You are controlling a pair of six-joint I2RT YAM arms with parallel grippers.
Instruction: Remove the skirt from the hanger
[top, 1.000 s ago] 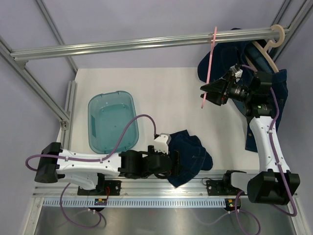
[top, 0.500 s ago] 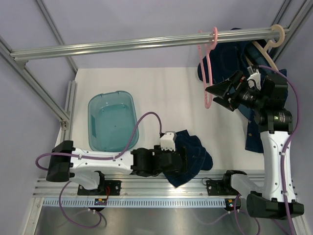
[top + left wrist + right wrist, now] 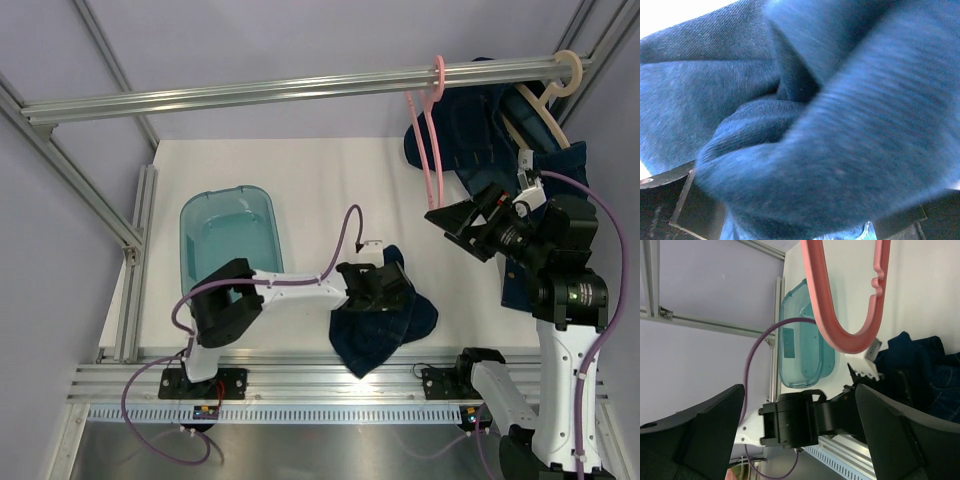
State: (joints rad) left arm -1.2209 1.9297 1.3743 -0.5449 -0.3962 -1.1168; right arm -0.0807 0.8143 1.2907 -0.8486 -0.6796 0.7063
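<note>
I see the dark blue denim skirt (image 3: pixel 398 322) off the hanger, lying crumpled on the white surface (image 3: pixel 330 190) by the near edge, right of centre. My left pincer (image 3: pixel 385 292) is pressed into it, jaws spread wide with denim bunched between them. The bare pink hanger (image 3: pixel 847 344) hangs from the far rail (image 3: pixel 250 92). My right pincer (image 3: pixel 448 226) sits just beside its lower end, jaws wide apart, gripping nothing.

Two hangers (image 3: pixel 850 346), two denim garments (image 3: pixel 385 320), one tub (image 3: pixel 228 190)
</note>
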